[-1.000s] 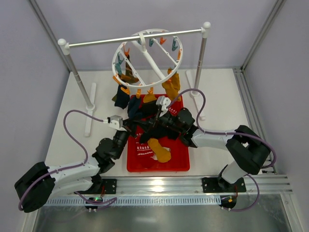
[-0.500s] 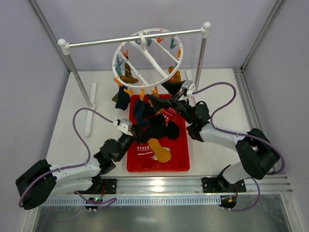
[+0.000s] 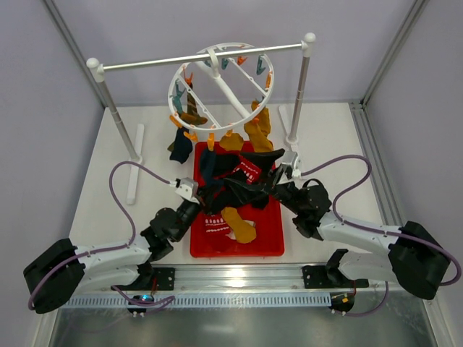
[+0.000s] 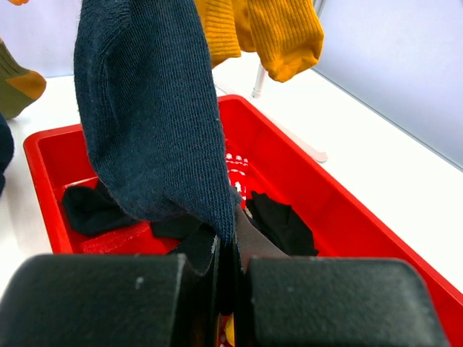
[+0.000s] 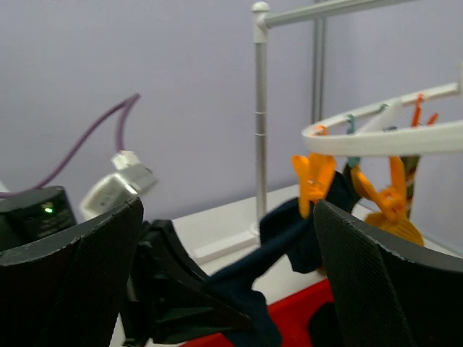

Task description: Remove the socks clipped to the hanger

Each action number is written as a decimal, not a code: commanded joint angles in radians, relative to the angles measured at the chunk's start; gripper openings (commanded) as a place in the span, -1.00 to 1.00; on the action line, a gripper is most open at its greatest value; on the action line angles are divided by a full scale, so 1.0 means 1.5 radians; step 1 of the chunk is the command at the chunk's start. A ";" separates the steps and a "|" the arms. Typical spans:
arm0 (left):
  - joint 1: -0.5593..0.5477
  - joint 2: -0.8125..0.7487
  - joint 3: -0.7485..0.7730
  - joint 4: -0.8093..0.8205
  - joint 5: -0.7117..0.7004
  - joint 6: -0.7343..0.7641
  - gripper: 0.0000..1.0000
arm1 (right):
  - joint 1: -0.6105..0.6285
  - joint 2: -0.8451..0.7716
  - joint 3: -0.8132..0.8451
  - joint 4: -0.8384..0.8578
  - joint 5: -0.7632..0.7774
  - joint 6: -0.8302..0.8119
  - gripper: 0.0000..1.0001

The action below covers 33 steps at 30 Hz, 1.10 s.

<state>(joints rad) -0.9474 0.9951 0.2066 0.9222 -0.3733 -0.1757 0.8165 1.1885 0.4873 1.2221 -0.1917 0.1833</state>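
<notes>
The white ring hanger [image 3: 221,85] hangs from the silver bar with socks clipped round its rim: olive-brown [image 3: 192,116], navy [image 3: 181,148] and mustard [image 3: 257,130]. My left gripper [image 3: 210,194] is shut on the lower end of a navy sock [image 4: 145,123], which is pinched between its fingers [image 4: 226,253]. In the right wrist view this navy sock [image 5: 289,238] stretches taut up to an orange clip [image 5: 312,181] on the hanger ring [image 5: 383,137]. My right gripper [image 3: 253,176] stands wide open over the tray beside that sock, its fingers [image 5: 383,282] holding nothing.
A red tray [image 3: 271,242] below the hanger holds dropped socks: black ones [image 4: 282,220], a mustard one [image 3: 239,224] and a red patterned one [image 3: 215,225]. The silver bar [image 3: 202,56] rests on two white-capped posts [image 5: 260,108]. Mustard socks [image 4: 260,29] hang just beyond the left gripper.
My right arm swung out toward the hanger's right rim, then drew back near and right, gripper still open. My left gripper shifted slightly right early on, then stayed shut on the navy sock.
</notes>
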 commanded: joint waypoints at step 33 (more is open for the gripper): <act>-0.001 -0.054 -0.015 -0.009 0.019 -0.010 -0.99 | 0.008 0.177 0.309 -0.279 0.070 0.021 0.99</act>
<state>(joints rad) -0.9474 0.9295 0.1905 0.9031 -0.3477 -0.1825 0.8272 1.4540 0.8959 0.7750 -0.1097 0.2134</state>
